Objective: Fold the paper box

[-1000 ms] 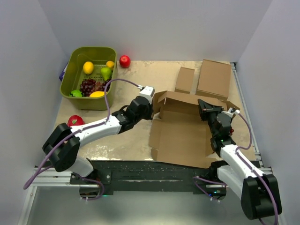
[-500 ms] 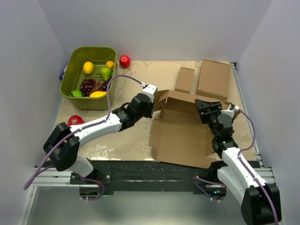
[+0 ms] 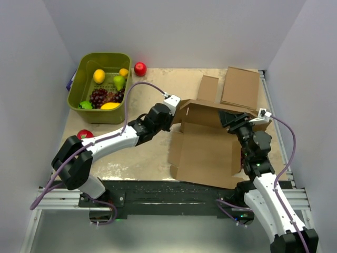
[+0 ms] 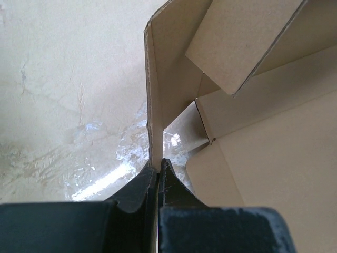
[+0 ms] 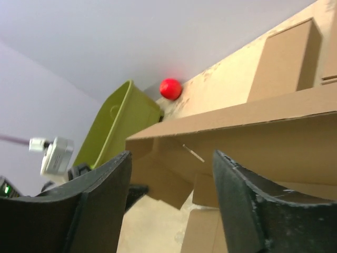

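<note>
The paper box (image 3: 202, 155) lies as a brown die-cut sheet in the middle of the table, its back wall (image 3: 210, 112) raised. My left gripper (image 3: 174, 112) is shut on the upright left end flap (image 4: 154, 105); in the left wrist view its jaws (image 4: 159, 165) pinch the flap's edge. My right gripper (image 3: 228, 118) is open at the right part of the back wall. In the right wrist view its fingers (image 5: 108, 182) stand wide apart with the back wall (image 5: 253, 134) beyond them, untouched.
A green basket (image 3: 77, 79) of fruit stands at the back left, with a red apple (image 3: 140, 69) next to it. Another red fruit (image 3: 84, 135) lies by my left arm. A small narrow brown box (image 3: 208, 88) and a flat brown box (image 3: 240, 87) lie behind the sheet.
My right gripper has opened, let go of the back wall and risen. My left gripper has carried the end flap a little right and back.
</note>
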You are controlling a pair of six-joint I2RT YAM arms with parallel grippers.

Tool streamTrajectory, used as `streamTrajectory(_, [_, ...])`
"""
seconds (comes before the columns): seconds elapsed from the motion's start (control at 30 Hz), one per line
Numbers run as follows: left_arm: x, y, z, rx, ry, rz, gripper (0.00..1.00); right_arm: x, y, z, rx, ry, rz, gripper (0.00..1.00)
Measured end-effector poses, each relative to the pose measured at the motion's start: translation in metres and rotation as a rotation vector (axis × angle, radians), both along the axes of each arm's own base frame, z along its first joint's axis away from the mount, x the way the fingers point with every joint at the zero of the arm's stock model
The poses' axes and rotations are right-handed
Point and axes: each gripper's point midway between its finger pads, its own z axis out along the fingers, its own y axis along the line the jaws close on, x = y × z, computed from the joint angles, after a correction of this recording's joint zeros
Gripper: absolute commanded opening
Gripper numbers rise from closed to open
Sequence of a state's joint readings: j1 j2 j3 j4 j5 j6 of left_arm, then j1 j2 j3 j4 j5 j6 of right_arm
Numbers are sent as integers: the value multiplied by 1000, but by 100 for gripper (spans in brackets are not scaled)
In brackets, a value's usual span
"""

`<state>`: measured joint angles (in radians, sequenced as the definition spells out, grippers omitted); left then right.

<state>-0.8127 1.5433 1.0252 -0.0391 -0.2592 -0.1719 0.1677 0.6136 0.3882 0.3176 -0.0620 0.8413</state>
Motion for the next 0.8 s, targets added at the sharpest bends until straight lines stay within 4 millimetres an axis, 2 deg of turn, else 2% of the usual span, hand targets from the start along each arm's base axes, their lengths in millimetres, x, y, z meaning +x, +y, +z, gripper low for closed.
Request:
streamTrajectory(0.17, [4, 4, 0, 3, 0, 0, 0, -8, 34, -15, -62, 20, 154, 30])
streamTrajectory(0.23, [5, 4, 1, 0, 0, -2, 0, -16, 58, -34, -86, 61, 246, 25])
streamTrajectory(0.4, [8, 3, 8, -9, -6, -3, 0, -40, 105, -74, -177, 142, 428, 20])
streamTrajectory(0.57, [10, 2, 13, -6, -19, -8, 0, -48, 131, -110, -271, 209, 512, 18])
streamTrajectory(0.8, [11, 3, 15, 8, -19, -12, 0, -59, 161, -184, -398, 361, 609, 17])
